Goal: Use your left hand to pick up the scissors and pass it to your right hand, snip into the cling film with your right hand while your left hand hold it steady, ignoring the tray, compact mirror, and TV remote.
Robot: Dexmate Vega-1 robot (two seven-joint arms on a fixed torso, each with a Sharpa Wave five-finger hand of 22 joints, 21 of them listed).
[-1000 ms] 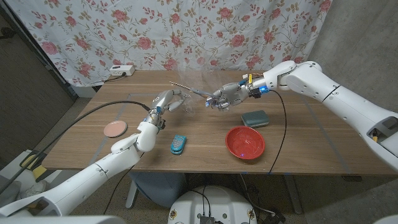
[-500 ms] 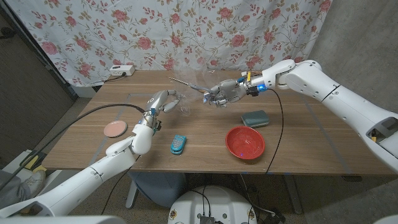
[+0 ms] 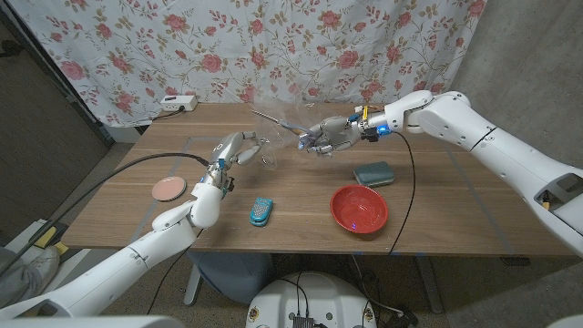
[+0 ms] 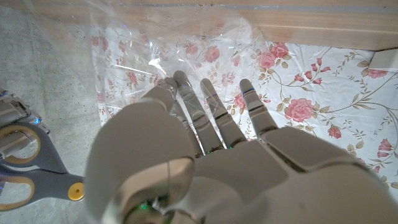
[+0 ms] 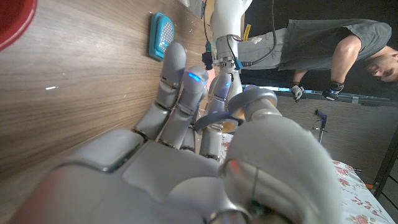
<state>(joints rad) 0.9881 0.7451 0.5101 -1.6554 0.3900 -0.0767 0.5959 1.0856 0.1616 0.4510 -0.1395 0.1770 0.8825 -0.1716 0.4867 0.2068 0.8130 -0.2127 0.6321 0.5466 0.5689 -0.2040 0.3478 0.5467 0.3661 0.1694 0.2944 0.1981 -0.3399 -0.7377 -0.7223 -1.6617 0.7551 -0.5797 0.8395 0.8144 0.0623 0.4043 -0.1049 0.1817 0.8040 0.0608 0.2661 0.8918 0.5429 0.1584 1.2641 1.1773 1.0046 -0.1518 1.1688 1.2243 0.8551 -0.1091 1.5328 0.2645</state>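
Note:
My right hand (image 3: 328, 137) grips the grey scissors (image 3: 284, 127) above the table's middle, blades pointing toward the far left. Their grey and yellow handles (image 4: 25, 171) appear in the left wrist view. My left hand (image 3: 237, 147) holds a crumpled sheet of clear cling film (image 3: 271, 146) up off the table, just left of the scissor blades. In the left wrist view the cling film (image 4: 155, 56) hangs in front of my left fingers (image 4: 211, 112). The right wrist view shows my right hand (image 5: 205, 143) curled around a scissor handle.
A red bowl (image 3: 359, 209) lies near the front right, with a dark teal box (image 3: 373, 173) behind it. A teal remote (image 3: 261, 211) and a pink compact mirror (image 3: 168, 189) lie at the front left. A person (image 5: 336, 43) stands to my left.
My right hand has carried the scissors slightly up and farther away. My left hand has shifted a little to the left with the film.

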